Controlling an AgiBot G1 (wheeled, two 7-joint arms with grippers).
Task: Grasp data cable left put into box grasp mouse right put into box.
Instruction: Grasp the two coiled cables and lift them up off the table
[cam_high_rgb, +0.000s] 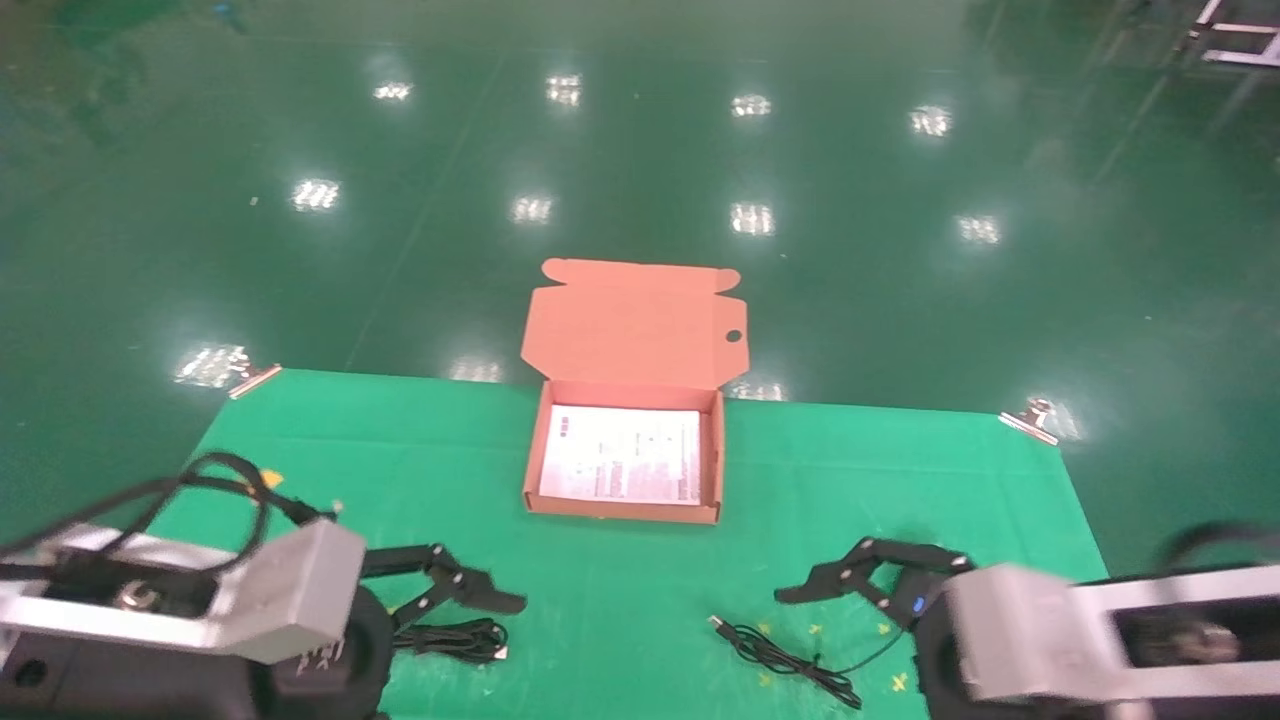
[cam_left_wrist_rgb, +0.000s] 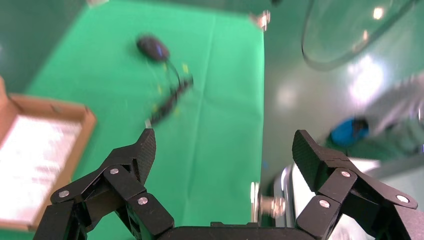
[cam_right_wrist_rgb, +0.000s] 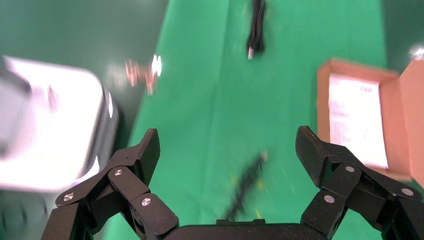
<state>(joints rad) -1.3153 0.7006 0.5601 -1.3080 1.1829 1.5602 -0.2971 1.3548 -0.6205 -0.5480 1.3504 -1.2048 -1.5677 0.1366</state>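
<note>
Now, step in hand: judged from how things lie, nothing is packed yet, so the cable grasp by the left arm comes first.
Worktop: green cloth-covered worktop (cam_high_rgb: 400, 450), clipped at its far corners, carrying everything.
Box: shallow orange-brown cardboard mailer box (cam_high_rgb: 533, 470) at the centre far side, hinged tabbed lid laid open away from the robot, a white printed leaflet (cam_high_rgb: 622, 455) flat on its floor.
Left pincer: black left pincer (cam_high_rgb: 470, 595) at near left, fingers spread apart, empty, hanging well above the worktop.
Right pincer: black right pincer (cam_high_rgb: 850, 580) at near right, fingers spread apart, empty, beside the mouse.
Data cable: thin black looped data cable (cam_high_rgb: 455, 640), a narrow bundle lying flat at near left.
Mouse: small black oval mouse (cam_left_wrist_rgb: 152, 48) with a blue spot, near right, largely hidden behind the right arm in the head view; its thin cord (cam_high_rgb: 790, 660) trails leftwards.
Doing it well: I would come down across the bundle's narrow width, catching every loop, then lift clear before heading to the box.
</note>
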